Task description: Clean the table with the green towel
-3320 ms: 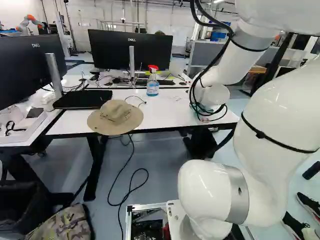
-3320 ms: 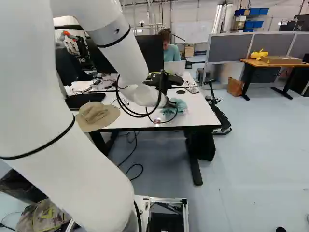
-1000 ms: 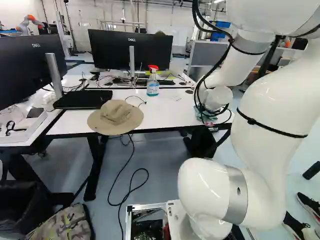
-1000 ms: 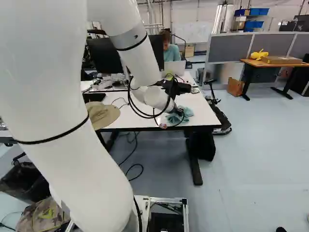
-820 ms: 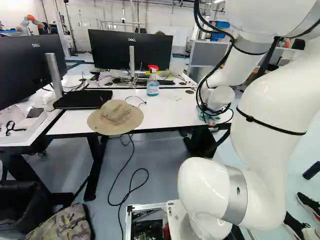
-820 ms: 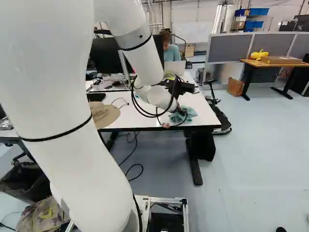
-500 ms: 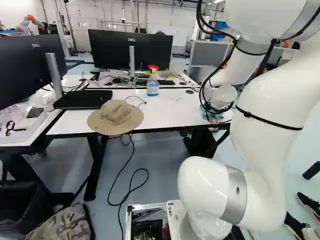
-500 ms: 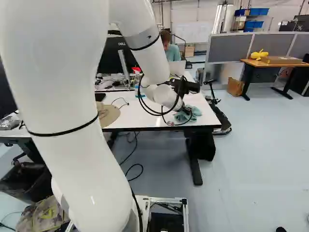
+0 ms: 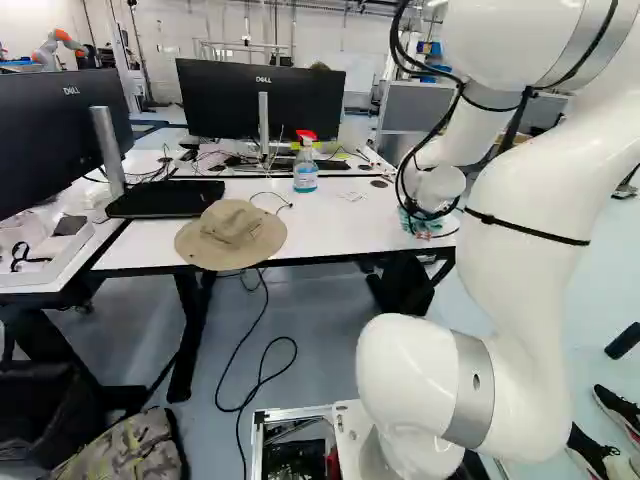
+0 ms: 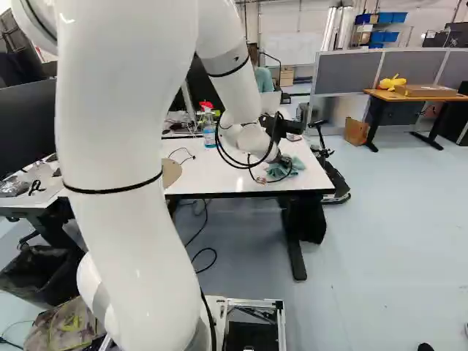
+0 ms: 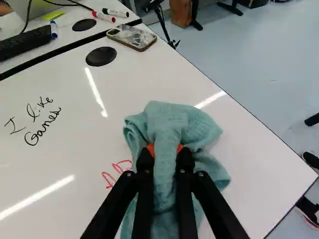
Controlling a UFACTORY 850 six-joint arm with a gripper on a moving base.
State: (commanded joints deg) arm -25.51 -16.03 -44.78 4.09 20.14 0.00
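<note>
- Biggest thing: the white table (image 9: 340,222), black trim along its front edge. The towel job's happening toward its right end.
- White arm (image 10: 124,212): reaches over to that end, and in the right base view it blocks most of the hat.
- Two black monitors: one (image 9: 225,95) behind the table, the other (image 9: 50,140) at the left of the left base view.
- Green towel (image 11: 199,130): bunched up on the tabletop near the side edge, with a fold pinched upward.
- Black gripper (image 10: 284,160): nearly closed, pretty solid grip on that fold, orange pads pressing from both sides.
- Tan bucket hat (image 9: 225,235): sits on the front edge, brim poking past it, well apart from the towel.
- Spray bottle (image 9: 305,172): blue liquid, red and white top, upright farther back.
- Black handwriting (image 11: 42,120): well apart from the towel.
- Phone (image 11: 131,37): lying flat beyond the towel, next to a round black disc (image 11: 101,56).
- Red scribble (image 11: 115,173): right beside the towel, partly hidden, so can't tell where it ends.
</note>
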